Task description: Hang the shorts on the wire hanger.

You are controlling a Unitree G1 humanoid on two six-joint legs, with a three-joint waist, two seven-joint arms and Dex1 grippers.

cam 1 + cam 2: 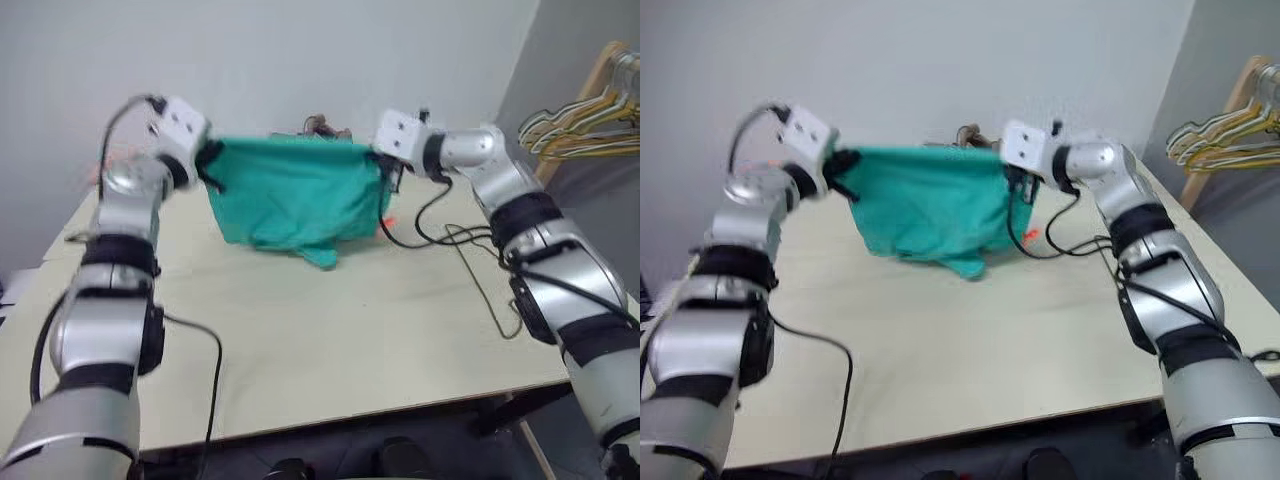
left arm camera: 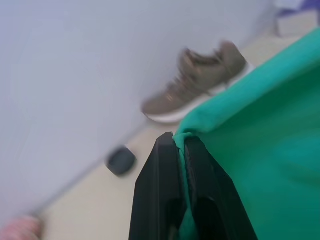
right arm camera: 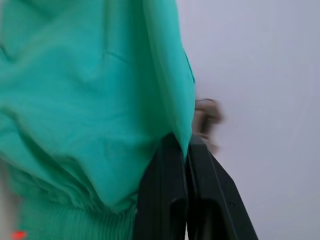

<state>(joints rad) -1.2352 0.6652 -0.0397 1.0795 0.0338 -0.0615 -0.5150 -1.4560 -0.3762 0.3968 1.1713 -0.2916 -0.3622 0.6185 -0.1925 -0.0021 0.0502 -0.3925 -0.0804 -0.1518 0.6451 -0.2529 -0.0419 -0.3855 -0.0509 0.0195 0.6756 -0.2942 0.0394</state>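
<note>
The teal-green shorts (image 1: 295,195) hang stretched between my two grippers above the far part of the table, with the lower folds drooping toward the tabletop. My left gripper (image 1: 210,160) is shut on the shorts' left top corner; green fabric is pinched between its black fingers (image 2: 160,170). On the shorts' right top corner my right gripper (image 1: 385,165) is shut, with cloth draped over its fingers (image 3: 160,190). An orange drawstring tip (image 1: 388,221) dangles at the right side. A thin dark wire outline that looks like the wire hanger (image 1: 487,290) lies on the table, partly hidden by my right forearm.
A brown shoe (image 2: 200,82) sits on the table by the wall behind the shorts, and a small dark round object (image 2: 120,160) lies nearby. Several light-coloured hangers (image 1: 585,125) hang on a wooden rack at the far right. Something pink (image 2: 20,230) lies at the left.
</note>
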